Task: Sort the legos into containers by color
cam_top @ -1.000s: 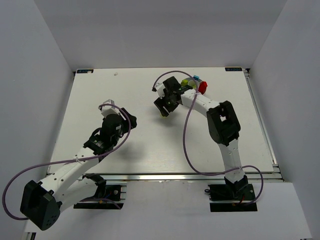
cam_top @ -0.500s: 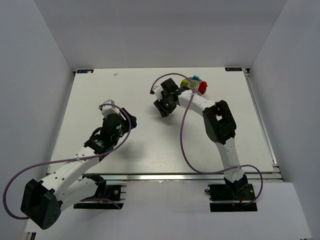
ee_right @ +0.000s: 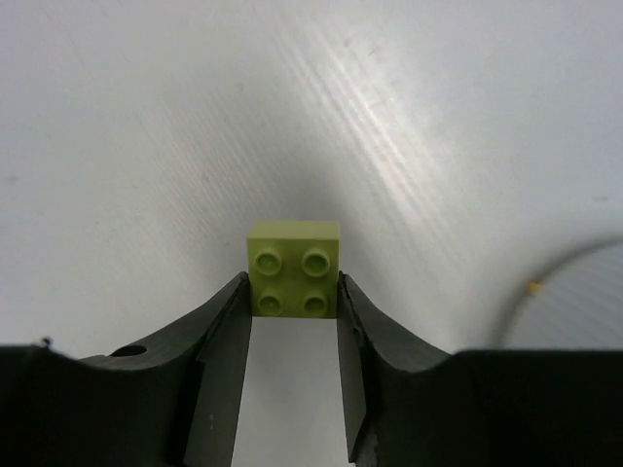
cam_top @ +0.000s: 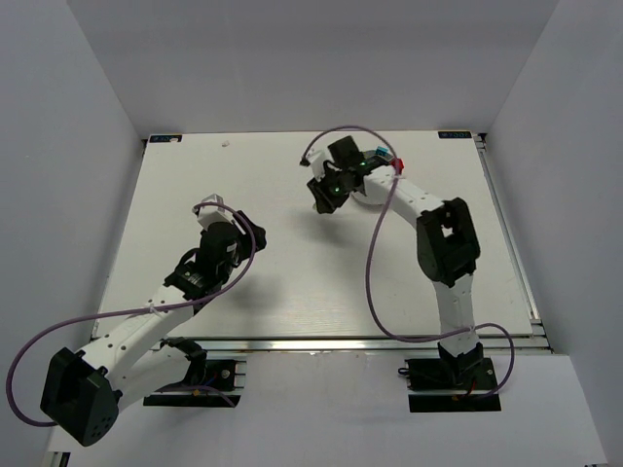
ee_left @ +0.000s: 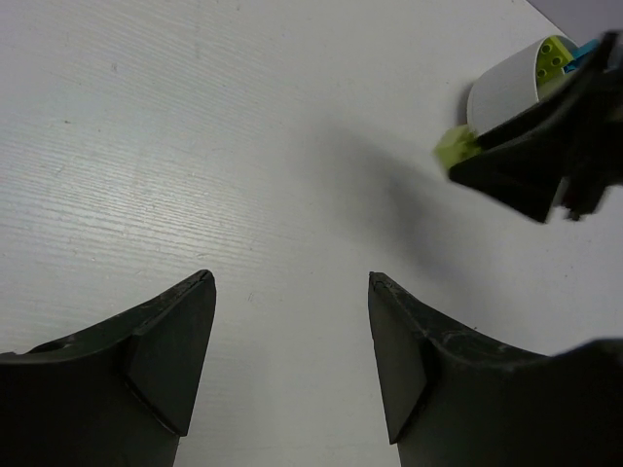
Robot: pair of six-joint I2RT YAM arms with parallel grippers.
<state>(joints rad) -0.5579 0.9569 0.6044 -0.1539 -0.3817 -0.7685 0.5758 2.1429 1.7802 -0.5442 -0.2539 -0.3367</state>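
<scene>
No text, number, brand or sign can be read in any view. The far-left tag (cam_top: 164, 138) and the far-right tag (cam_top: 455, 134), small dark strips at the back corners of the worktop (cam_top: 292, 282), are too small to make out, and the studs of the lime green lego (ee_right: 294, 269), seen close in the right wrist view, show no letters that can be told
</scene>
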